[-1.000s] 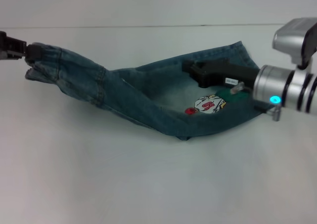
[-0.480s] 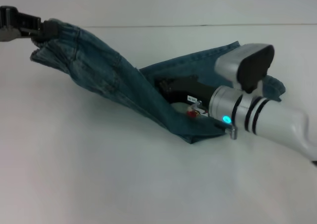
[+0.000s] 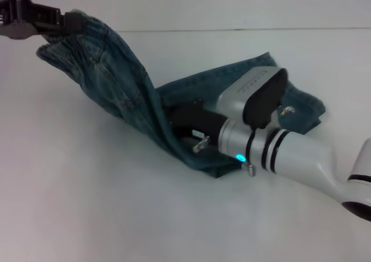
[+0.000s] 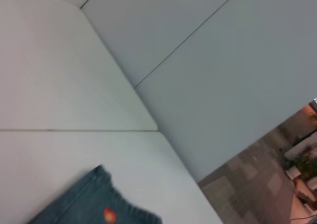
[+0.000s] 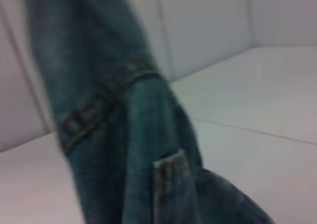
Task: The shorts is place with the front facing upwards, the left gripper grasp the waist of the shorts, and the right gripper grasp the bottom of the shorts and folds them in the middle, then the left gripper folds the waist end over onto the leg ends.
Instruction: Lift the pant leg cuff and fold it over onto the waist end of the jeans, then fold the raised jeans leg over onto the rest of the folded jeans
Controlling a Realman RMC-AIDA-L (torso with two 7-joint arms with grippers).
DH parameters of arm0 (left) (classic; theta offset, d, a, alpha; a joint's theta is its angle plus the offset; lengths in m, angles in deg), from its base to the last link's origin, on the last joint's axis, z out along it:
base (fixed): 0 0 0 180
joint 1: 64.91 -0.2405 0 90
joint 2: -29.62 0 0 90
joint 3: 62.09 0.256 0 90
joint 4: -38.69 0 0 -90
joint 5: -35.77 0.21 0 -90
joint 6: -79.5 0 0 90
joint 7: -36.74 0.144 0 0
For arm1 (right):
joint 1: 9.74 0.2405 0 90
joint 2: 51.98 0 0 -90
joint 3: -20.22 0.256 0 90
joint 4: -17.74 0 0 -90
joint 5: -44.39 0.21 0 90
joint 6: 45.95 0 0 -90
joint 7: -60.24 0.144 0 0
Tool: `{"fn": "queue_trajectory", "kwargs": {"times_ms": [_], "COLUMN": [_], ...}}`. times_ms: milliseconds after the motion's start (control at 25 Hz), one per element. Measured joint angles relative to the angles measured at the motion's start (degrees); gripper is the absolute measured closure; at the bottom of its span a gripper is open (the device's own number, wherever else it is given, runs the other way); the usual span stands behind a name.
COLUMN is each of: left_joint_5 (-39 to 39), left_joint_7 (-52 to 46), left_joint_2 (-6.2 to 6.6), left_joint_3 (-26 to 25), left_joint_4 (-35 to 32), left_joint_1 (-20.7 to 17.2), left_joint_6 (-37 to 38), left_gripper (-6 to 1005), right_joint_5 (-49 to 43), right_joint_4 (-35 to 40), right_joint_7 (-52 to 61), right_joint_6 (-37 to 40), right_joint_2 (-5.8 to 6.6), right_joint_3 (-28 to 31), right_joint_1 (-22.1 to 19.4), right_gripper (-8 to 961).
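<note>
The left gripper (image 3: 65, 19) holds the waist (image 3: 69, 33) of the shorts (image 3: 124, 94) aloft, jaws clamped; the right gripper (image 3: 174, 118), jaws unreadable, lies low among the denim.

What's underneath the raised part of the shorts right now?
The left gripper holds the waist of the shorts up. Under the draped denim the right gripper reaches in above the flat leg ends. Its fingertips and the cartoon print are covered.

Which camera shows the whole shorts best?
The head view. There the shorts hang from the left gripper down to the table, with the right gripper low against the denim. The right wrist view shows only a close hanging fold. The left wrist view shows just one hemmed corner.
</note>
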Motion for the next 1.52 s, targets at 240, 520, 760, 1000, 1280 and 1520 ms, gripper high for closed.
{"fn": "queue_trajectory", "kwargs": {"times_ms": [240,520,760,1000,1280,1520], "left_joint_5": [-1.24,-1.28,-1.3,-1.3,-1.3,-1.28], "left_joint_7": [0.07,0.12,0.25,0.3,0.47,0.88], "left_joint_2": [-0.06,-0.23,-0.28,-0.55,-0.85,-0.94], "left_joint_3": [0.57,0.66,0.64,0.62,0.61,0.63], "left_joint_4": [0.07,0.98,1.32,1.32,1.57,2.7], "left_joint_1": [0.47,1.05,1.09,1.01,0.61,0.39], "left_joint_6": [0.0,-0.55,-0.78,-0.94,-1.15,-1.92], "left_gripper": [950,950,951,950,950,949], "right_joint_5": [-13.66,-24.75,-31.32,-34.02,-35.85,-35.9], "right_joint_4": [-2.82,-6.05,-8.7,-10.26,-9.9,-4.34], "right_joint_7": [0.0,0.37,1.12,4.42,6.81,7.17], "right_joint_6": [-1.89,-5.02,-9.06,-13.04,-14.18,-13.38], "right_joint_2": [0.0,0.0,0.0,0.0,0.13,1.03], "right_joint_3": [8.3,15.34,19.12,19.72,20.62,23.52], "right_joint_1": [-0.31,0.38,1.83,4.84,4.66,0.95], "right_gripper": [919,918,917,917,916,915]}}
